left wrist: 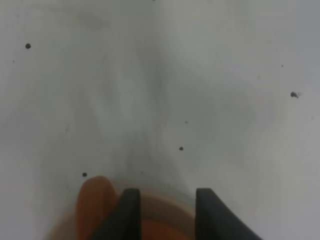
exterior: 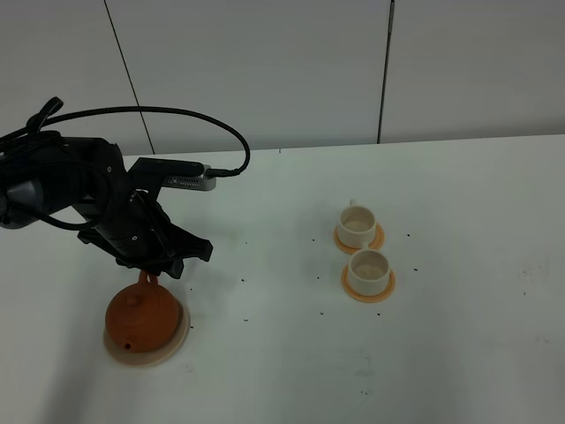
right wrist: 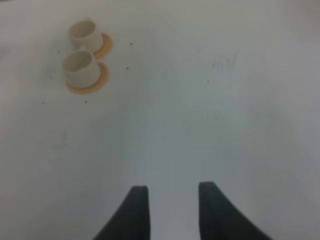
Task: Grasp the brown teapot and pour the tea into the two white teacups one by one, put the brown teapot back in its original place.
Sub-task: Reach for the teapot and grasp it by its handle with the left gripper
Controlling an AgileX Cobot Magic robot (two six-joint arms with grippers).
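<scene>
The brown teapot [exterior: 141, 316] is squat and round, reddish-brown clay, with its short spout turned toward the tabletop's near edge. It sits on the pale coaster [exterior: 150, 360] toward the tabletop's near left corner. My left pincer [exterior: 152, 272] hangs over its far side, at the loop handle. My fingers [left wrist: 127, 215] stand partway apart with blurred clay showing between them. Whether they grip the handle, I cannot tell. My right pincer [right wrist: 172, 187] gapes over the tabletop, holding nothing.

Squat brown teapot [exterior: 139, 311] upright on a pale round coaster [exterior: 175, 346], near left. Well right, two white cups [exterior: 357, 223] touching, each on orange saucers [exterior: 380, 237].
</scene>
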